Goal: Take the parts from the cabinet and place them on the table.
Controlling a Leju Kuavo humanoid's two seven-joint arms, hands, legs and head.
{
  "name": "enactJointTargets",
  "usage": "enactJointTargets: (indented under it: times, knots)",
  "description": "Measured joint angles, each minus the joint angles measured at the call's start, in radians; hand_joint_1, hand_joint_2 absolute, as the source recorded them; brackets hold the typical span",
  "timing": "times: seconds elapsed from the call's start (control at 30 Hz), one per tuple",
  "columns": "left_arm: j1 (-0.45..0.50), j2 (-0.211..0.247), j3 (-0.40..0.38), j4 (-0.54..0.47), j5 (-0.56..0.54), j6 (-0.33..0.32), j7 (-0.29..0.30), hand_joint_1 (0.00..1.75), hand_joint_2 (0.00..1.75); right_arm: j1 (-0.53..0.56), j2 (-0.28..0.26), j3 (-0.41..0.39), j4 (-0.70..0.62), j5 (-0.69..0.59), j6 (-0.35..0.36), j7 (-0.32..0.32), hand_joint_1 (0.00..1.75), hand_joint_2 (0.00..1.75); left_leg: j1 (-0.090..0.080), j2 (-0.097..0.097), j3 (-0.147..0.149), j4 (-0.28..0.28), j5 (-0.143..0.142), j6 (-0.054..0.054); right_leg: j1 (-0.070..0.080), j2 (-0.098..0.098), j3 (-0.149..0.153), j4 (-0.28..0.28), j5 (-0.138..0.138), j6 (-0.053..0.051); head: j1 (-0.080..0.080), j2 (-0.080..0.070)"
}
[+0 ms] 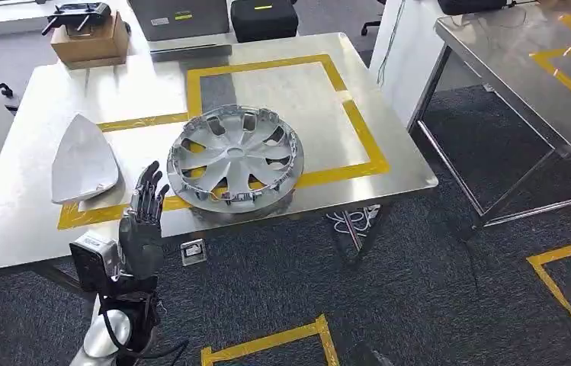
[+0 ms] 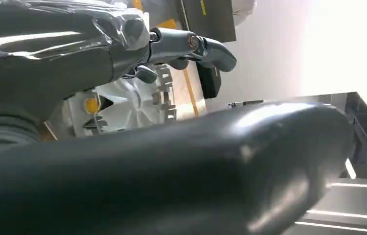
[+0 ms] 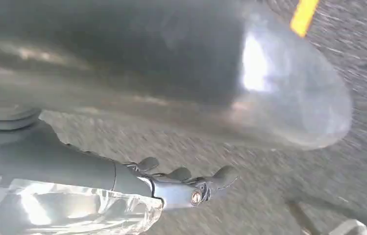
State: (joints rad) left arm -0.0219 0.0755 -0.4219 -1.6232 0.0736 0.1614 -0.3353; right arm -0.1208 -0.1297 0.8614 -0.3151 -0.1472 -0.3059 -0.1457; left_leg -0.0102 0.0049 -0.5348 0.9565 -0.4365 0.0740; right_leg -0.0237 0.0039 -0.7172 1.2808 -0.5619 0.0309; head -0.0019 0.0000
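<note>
- Lying flat on the steel counter (image 1: 389,164), the hubcap (image 1: 235,156) sits face down near the counter's near edge, across the near line of the yellow tape (image 1: 358,126); being round, it has no long axis, and its spokes fan out from the centre.
- Left of the hubcap, and apart from it, lies a white cover (image 1: 84,160), its pointed tip aimed at the far side and its wide end toward the near edge, so its long axis runs near to far.
- The left hand (image 1: 145,221) is raised at the near edge of the counter, just beside the hubcap's near-left rim; its fingers (image 1: 149,187) are spread and hold nothing. Whether they touch the rim cannot be told.
- From the left wrist, a thick thumb hides most of the scene; part of the hubcap (image 2: 132,105) shows past it, with one finger above it.
- The right hand (image 3: 171,188) hangs over grey carpet (image 3: 269,186); its fingers (image 3: 223,176) are slightly curled and apart, with nothing in them. That view is blurred, and the thumb covers much of it.
- At the counter's far-left corner stands a cardboard box (image 1: 91,42) with a dark controller (image 1: 76,14) on top, partly cut off by the frame edge.
- A second steel table (image 1: 526,69) stands to the right, cut off at the frame edge.
</note>
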Motion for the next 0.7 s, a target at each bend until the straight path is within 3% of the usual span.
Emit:
enactJointTargets:
  times: [0.17,0.2,0.23,0.27,0.3,0.33,0.37,0.4,0.43,0.47,0.5,0.53,0.6,0.63,0.67,0.7]
  knots:
    - [0.000,0.000,0.000,0.001,0.000,0.000,0.000,0.00,0.00,0.004,0.000,0.000,0.000,0.000,0.000,0.001,0.00,0.00,-0.001,0.000,-0.009,0.001,0.006,-0.001,0.000,0.000,0.003,0.018,0.004,0.008,0.000,0.000]
    - [0.000,0.000,0.000,0.001,0.000,0.000,0.000,0.00,0.00,0.009,-0.002,-0.001,0.000,0.000,0.004,0.004,0.00,0.00,-0.001,0.000,-0.023,0.005,0.014,-0.004,-0.001,0.000,0.031,-0.003,0.026,0.023,0.000,0.000]
    - [0.000,0.000,0.000,0.001,0.000,0.000,0.000,0.00,0.00,0.010,-0.003,-0.001,0.000,0.000,0.010,0.007,0.00,0.00,-0.001,0.000,-0.029,0.007,0.017,-0.006,-0.001,0.000,0.055,-0.033,0.040,0.029,0.000,0.000]
    - [0.000,0.000,0.000,0.001,0.000,0.000,0.000,0.00,0.00,0.014,-0.005,-0.001,0.004,0.000,0.032,0.023,0.00,0.00,0.000,0.002,-0.049,0.021,0.023,-0.012,-0.001,-0.002,0.170,-0.201,0.080,0.039,0.000,0.000]
    - [-0.002,0.001,0.000,0.001,0.000,0.000,0.000,0.00,0.00,0.036,-0.007,0.000,0.026,-0.002,0.063,0.048,0.00,0.00,-0.004,0.003,-0.073,0.041,0.040,-0.031,0.010,-0.001,0.223,-0.299,0.060,0.010,0.000,0.000]
    - [0.001,0.004,0.000,0.001,0.001,0.002,0.000,0.00,0.00,0.052,-0.006,0.000,0.038,-0.006,0.068,0.054,0.00,0.00,0.000,-0.006,-0.097,0.067,0.002,-0.053,-0.004,-0.004,0.196,-0.305,0.089,-0.023,-0.003,0.000]
    - [0.002,0.005,0.000,0.001,0.000,0.003,0.000,0.00,0.00,0.053,-0.006,0.000,0.040,-0.006,0.068,0.053,0.00,0.00,0.006,-0.006,-0.111,0.117,-0.055,-0.061,-0.004,-0.005,0.185,-0.305,0.099,-0.031,-0.005,0.000]
    - [0.003,0.005,0.000,0.001,0.000,0.003,0.000,0.00,0.00,0.055,-0.004,0.000,0.041,-0.008,0.066,0.048,0.00,0.00,0.012,-0.006,-0.132,0.199,-0.119,-0.068,-0.003,-0.005,0.172,-0.304,0.109,-0.032,-0.003,0.000]
    - [0.004,0.005,0.000,0.001,0.000,0.003,0.000,0.00,0.00,0.057,-0.003,0.000,0.042,-0.010,0.065,0.044,0.00,0.00,0.015,-0.006,-0.150,0.278,-0.162,-0.073,-0.001,-0.005,0.159,-0.303,0.120,-0.032,-0.005,0.000]
    - [0.006,0.005,-0.001,0.001,-0.001,0.003,0.001,0.00,0.00,0.059,-0.002,0.000,0.042,-0.010,0.063,0.040,0.00,0.00,0.018,-0.006,-0.157,0.334,-0.177,-0.077,-0.001,-0.005,0.147,-0.303,0.129,-0.031,-0.004,0.000]
    - [0.006,0.005,-0.001,0.001,-0.003,0.003,0.005,0.00,0.00,0.061,0.000,0.000,0.043,-0.011,0.061,0.037,0.00,0.00,0.021,-0.006,-0.146,0.352,-0.159,-0.078,-0.001,-0.005,0.133,-0.302,0.139,-0.028,-0.005,0.000]
    - [0.006,0.005,-0.001,0.001,-0.007,0.003,0.010,0.00,0.00,0.063,0.003,0.000,0.043,-0.011,0.058,0.036,0.00,0.00,0.023,-0.006,-0.118,0.327,-0.124,-0.079,-0.001,-0.005,0.122,-0.301,0.148,-0.026,-0.004,0.000]
    - [0.006,0.005,-0.001,0.000,-0.009,0.003,0.015,0.00,0.00,0.064,0.008,0.000,0.043,-0.012,0.052,0.035,0.00,0.00,0.024,-0.006,-0.005,0.175,-0.056,-0.073,-0.001,-0.004,0.102,-0.300,0.165,-0.017,-0.005,0.000]
    - [0.005,0.004,-0.001,-0.003,-0.010,0.003,0.015,0.00,0.00,0.065,0.010,0.000,0.043,-0.012,0.052,0.035,0.00,0.00,0.023,-0.007,0.057,0.081,-0.072,-0.065,-0.002,-0.004,0.100,-0.299,0.174,-0.014,-0.005,0.000]
    - [0.005,0.003,-0.001,-0.008,-0.010,0.003,0.016,0.00,0.00,0.065,0.015,0.000,0.043,-0.012,0.051,0.034,0.00,0.00,0.017,-0.009,0.103,0.003,-0.107,-0.059,0.004,-0.004,0.097,-0.299,0.182,-0.003,-0.003,0.000]
    - [0.005,0.003,-0.001,-0.010,-0.010,0.003,0.016,0.00,0.00,0.066,0.014,-0.001,0.044,-0.013,0.051,0.034,0.00,0.00,0.012,-0.009,0.094,0.016,-0.101,-0.053,0.000,-0.005,0.099,-0.305,0.191,0.005,-0.003,0.000]
